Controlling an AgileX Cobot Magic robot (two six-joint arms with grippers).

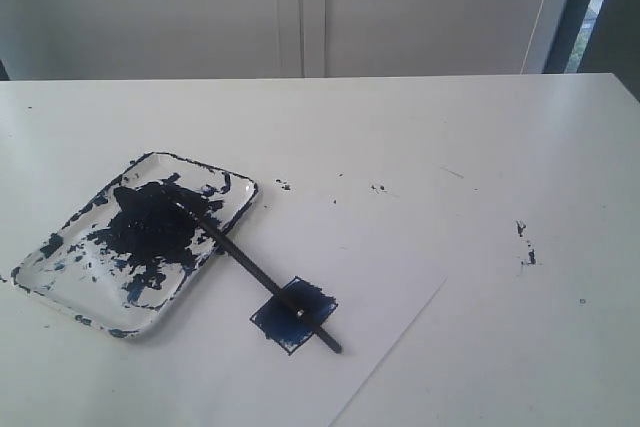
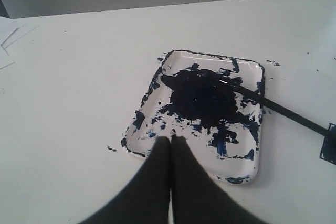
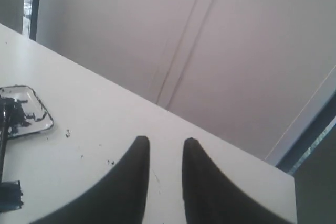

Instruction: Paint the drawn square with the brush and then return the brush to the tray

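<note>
Left gripper (image 2: 169,139) is pressed together and empty, well away from the tray (image 2: 251,141). Right gripper (image 3: 165,141) is parted and empty, well apart from it. The brush (image 1: 250,267) lies with its tip in the tray and its handle across the painted square (image 1: 272,320).

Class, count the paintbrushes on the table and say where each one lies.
1. The brush lies with its tip in the tray, its handle end across the painted drawn square. No other shows, though one could lie out of view.

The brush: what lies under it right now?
The brush rests tip-first on the paint blob in the tray; its handle crosses the rim and overlies the filled drawn square. Whatever lies directly beneath the handle is covered.
</note>
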